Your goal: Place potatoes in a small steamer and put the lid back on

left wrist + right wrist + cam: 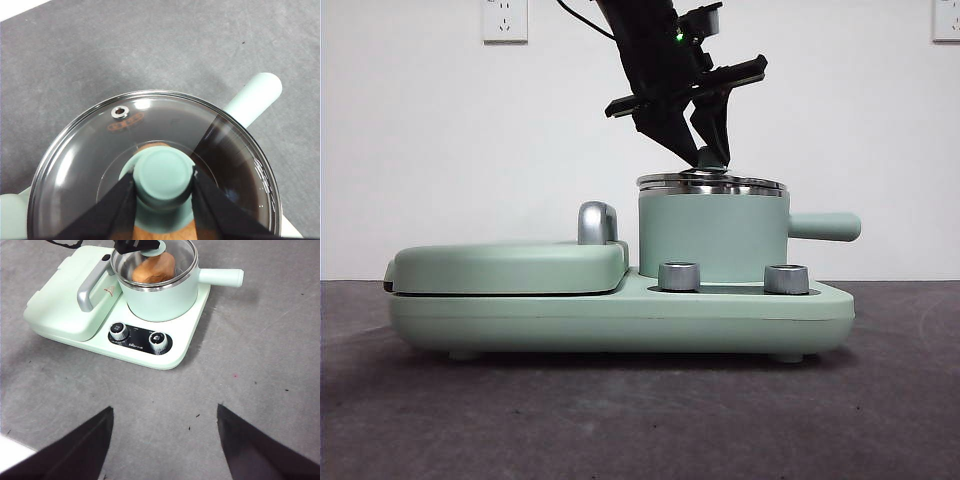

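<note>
The mint-green steamer (710, 235) stands on the right of the cooker base, its side handle (825, 226) pointing right. The glass lid (710, 183) rests on its steel rim. My left gripper (705, 150) comes down from above and is shut on the lid's green knob (164, 172), with the jaws pressing on both sides of it. The brown potato (155, 269) lies inside the steamer (160, 297) and shows through the glass (100, 145). My right gripper (165, 415) is open and empty, held above the grey table in front of the cooker.
The flat green grill plate (510, 265) with a steel handle (597, 222) takes up the left half of the base. Two steel dials (680, 276) (786, 278) sit on the base's front. A white wall stands behind.
</note>
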Controlling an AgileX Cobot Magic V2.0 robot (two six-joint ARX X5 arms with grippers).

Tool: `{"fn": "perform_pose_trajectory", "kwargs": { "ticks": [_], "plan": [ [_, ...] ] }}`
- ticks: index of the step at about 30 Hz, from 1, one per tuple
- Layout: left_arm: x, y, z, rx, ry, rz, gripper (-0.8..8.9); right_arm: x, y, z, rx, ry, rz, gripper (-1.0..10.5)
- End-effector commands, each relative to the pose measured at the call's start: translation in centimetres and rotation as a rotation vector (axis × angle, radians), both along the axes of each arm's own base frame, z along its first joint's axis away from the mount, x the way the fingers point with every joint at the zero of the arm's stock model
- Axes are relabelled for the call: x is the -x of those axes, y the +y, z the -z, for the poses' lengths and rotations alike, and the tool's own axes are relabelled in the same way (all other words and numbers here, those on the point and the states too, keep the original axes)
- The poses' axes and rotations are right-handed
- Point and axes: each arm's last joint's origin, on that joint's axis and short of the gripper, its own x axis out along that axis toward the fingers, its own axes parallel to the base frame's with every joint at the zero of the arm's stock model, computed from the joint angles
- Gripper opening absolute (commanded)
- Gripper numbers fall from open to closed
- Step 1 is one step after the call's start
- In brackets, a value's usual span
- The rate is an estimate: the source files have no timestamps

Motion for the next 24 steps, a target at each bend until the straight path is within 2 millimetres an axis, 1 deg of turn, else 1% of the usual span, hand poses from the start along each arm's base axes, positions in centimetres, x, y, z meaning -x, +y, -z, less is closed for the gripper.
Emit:
{"fn": "perform_pose_trajectory", "kwargs": {
  "ticks": [1,6,8,20,24],
  "plan": [
    [0.0,-0.6,-0.9,0.041,-0.042,0.014,0.08,0.1,0.0,-0.4,-0.020,-0.013,-0.001,3.2],
    [0.4,-0.2,-2.4,0.068,-0.074,0.015,0.08,0.0,0.0,-0.4,-0.024,-0.014,0.001,3.2],
    [0.5,-0.2,-2.6,0.070,-0.077,0.015,0.08,0.0,0.0,-0.4,-0.028,-0.019,0.002,3.2],
    [0.5,-0.1,-2.5,0.065,-0.068,0.016,0.08,0.0,0.0,-0.5,-0.036,-0.029,0.003,3.2],
    [0.3,-0.3,-1.8,0.054,-0.054,0.015,0.08,0.0,0.0,-0.5,-0.036,-0.028,0.003,3.2]
  ]
}}
